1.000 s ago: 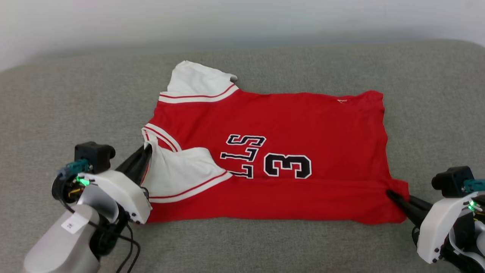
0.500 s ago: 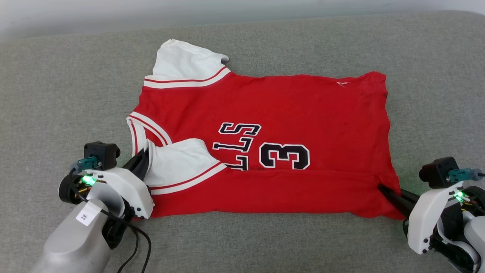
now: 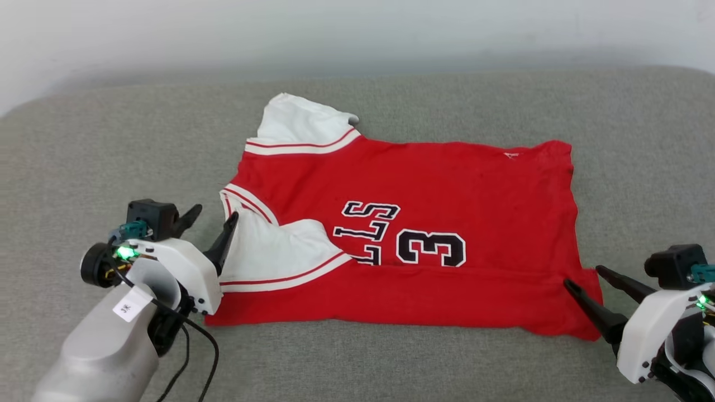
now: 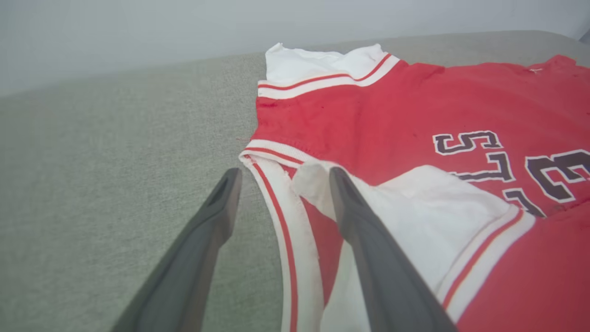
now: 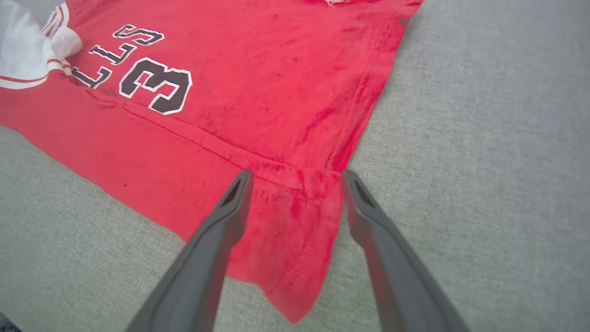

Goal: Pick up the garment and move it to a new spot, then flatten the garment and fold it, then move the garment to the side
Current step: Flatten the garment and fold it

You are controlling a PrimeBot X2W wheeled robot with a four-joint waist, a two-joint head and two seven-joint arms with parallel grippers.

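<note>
Head view: garment (image 3: 447, 184) flat and sideways on grey fabric surface (image 3: 111, 139); near long edge folded in, 1 white sleeve (image 3: 279, 245) tucked over the chest, far sleeve (image 3: 296, 123) sticking out.
Left tool (image 3: 214, 214): spread, either side of the striped collar trim (image 4: 281, 221), gripping nothing.
Right tool (image 3: 584, 276): spread, either side of the near hem corner (image 5: 299, 216), gripping nothing.
Step, as judged: near lengthwise fold laid; far half probably next.
Doing it well: reach across to the far shoulder and far hem corner, pinch low, lift only slightly, bring both ends over at equal pace.
Risk: skewed fold from uneven pull; tucked sleeve reopened by a low drag.
</note>
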